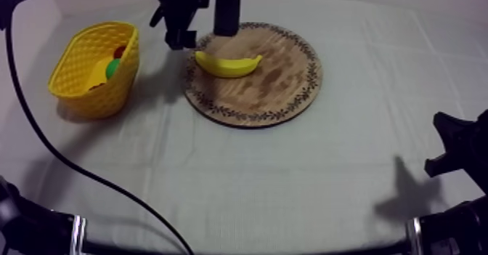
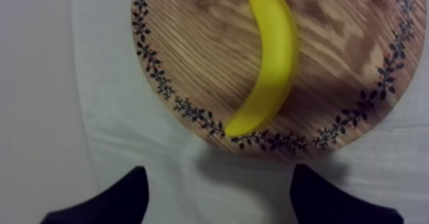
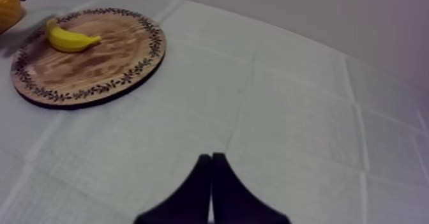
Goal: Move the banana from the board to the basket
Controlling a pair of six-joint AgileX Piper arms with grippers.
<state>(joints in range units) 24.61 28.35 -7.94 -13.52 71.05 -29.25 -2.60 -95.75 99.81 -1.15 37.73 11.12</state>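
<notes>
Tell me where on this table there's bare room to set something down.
The widest bare cloth lies in front of the wooden board, and more to its right, toward the shut right end effector. The board's right half is bare too. It is crowded between the yellow basket and the banana, where the open left end effector hangs.

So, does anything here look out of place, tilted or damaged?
Nothing stands out. The yellow toy banana lies whole on the round wooden board, and the yellow woven basket stands beside it, nothing spilled.
</notes>
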